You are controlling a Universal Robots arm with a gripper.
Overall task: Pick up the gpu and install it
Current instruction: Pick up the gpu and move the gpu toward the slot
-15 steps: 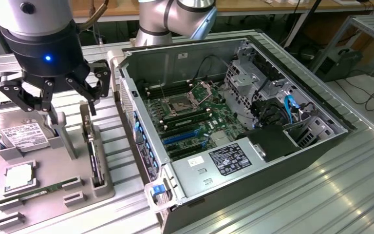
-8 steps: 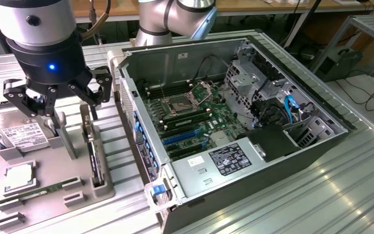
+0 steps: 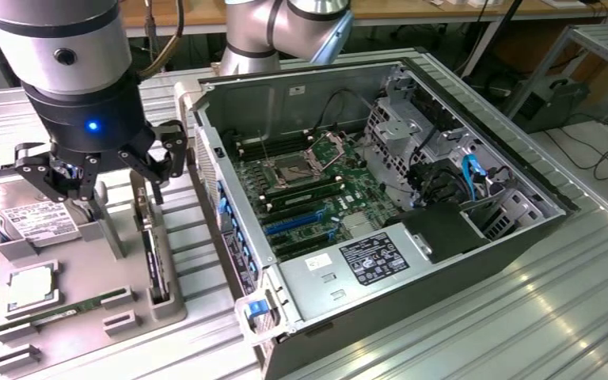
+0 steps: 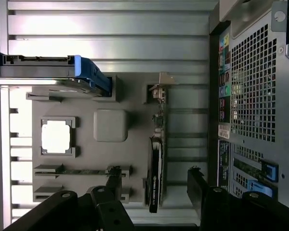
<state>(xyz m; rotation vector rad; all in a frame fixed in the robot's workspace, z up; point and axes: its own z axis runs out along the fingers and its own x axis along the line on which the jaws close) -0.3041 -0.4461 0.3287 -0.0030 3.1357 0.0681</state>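
The gpu (image 3: pixel 154 255) stands on edge in a slot of the grey holder tray (image 3: pixel 93 273), at the exterior view's left. In the wrist view the gpu (image 4: pixel 155 166) is a thin dark card with its silver bracket at one end. My gripper (image 3: pixel 104 184) hangs open above the tray, over the card's far end, and holds nothing. In the wrist view the gripper (image 4: pixel 155 188) has one black finger on either side of the card's line, both clear of it.
The open computer case (image 3: pixel 446 138) lies beside the tray with its motherboard (image 3: pixel 309 186) exposed; its perforated rear panel (image 4: pixel 255 96) is close to the card. The tray (image 4: pixel 135 103) also holds a hard drive (image 3: pixel 35 218), a processor (image 3: pixel 32 286) and a memory stick (image 3: pixel 66 310).
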